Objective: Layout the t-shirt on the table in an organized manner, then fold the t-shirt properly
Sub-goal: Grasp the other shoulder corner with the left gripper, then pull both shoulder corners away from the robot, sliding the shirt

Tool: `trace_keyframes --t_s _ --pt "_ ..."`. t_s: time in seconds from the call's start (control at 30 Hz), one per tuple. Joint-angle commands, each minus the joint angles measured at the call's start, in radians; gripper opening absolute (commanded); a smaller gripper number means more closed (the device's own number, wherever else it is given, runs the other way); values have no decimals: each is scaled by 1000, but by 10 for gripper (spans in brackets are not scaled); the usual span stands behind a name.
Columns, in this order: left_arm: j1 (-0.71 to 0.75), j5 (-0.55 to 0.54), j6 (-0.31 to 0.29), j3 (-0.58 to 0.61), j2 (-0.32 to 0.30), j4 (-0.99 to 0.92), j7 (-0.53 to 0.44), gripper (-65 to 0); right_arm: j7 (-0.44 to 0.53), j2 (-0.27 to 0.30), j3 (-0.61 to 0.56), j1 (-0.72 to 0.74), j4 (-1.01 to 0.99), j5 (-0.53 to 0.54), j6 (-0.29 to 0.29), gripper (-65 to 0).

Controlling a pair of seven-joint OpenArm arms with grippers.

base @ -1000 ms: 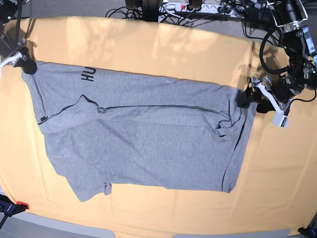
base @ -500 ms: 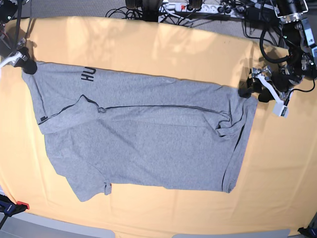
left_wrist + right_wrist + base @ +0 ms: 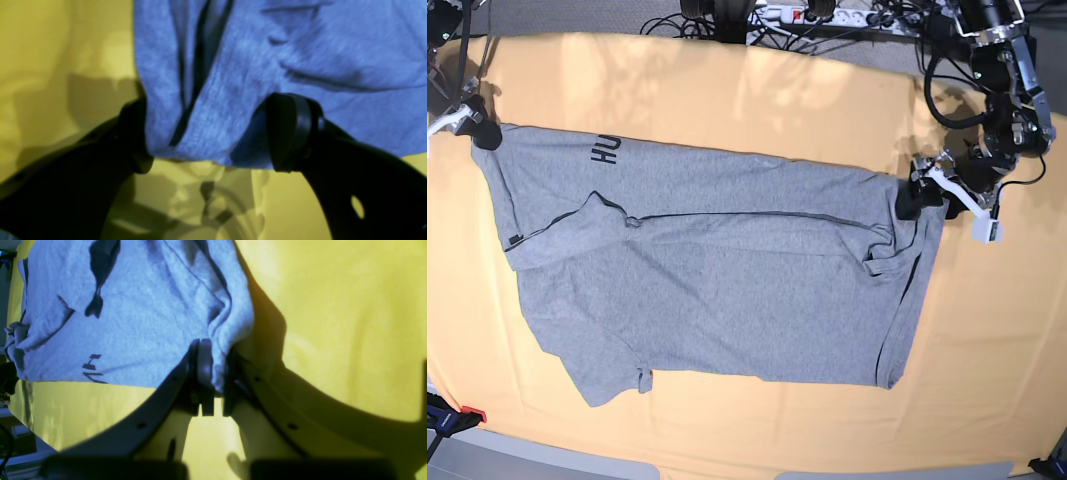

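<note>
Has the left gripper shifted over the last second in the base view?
Yes. The left gripper has edged toward the image's left and slightly up, over the t-shirt's corner; the t-shirt and table are unchanged.

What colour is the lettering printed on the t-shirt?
Dark, near black, on the heather-grey t-shirt; the lettering shows best in the base view.

Grey floor w/ black cables [image 3: 727, 22] & white power strip [image 3: 852, 17] behind.

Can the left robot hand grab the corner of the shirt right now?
Probably yes. The left gripper is open, and the t-shirt corner lines up with the gap between its fingers, with nothing blocking; it only needs to come down and close.
</note>
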Motion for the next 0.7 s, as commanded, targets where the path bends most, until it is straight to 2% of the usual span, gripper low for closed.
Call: trace_keyframes --t_s 0.0,0.13,0.17,0.2,0.23,0.33,0.37,0.53,0.67 --pt "-8 -12 5 -3 -7 13 0 -156 11 27 5 2 11 19 2 -650" --pt "-9 -10 20 -4 -2 13 0 -157 11 27 5 3 11 19 2 -650" --pt "-9 -2 22 -4 -2 13 0 -169 11 27 5 3 11 19 2 -650" --pt "-11 11 28 -4 -2 13 2 -208 11 27 5 3 11 19 2 -650" --pt "-12 21 37 -4 -2 13 4 -279 11 27 5 2 11 19 2 -650" --pt "-15 38 48 -4 -6 13 3 -578 11 27 5 2 11 19 2 -650" --pt "-17 38 48 -4 -10 13 4 -650 11 27 5 2 11 19 2 -650" --pt "-44 36 45 -19 -35 13 19 -650 11 28 5 3 11 19 2 -650" --pt "-84 23 4 -70 -37 13 84 -650 10 28 5 2 11 16 2 -650"
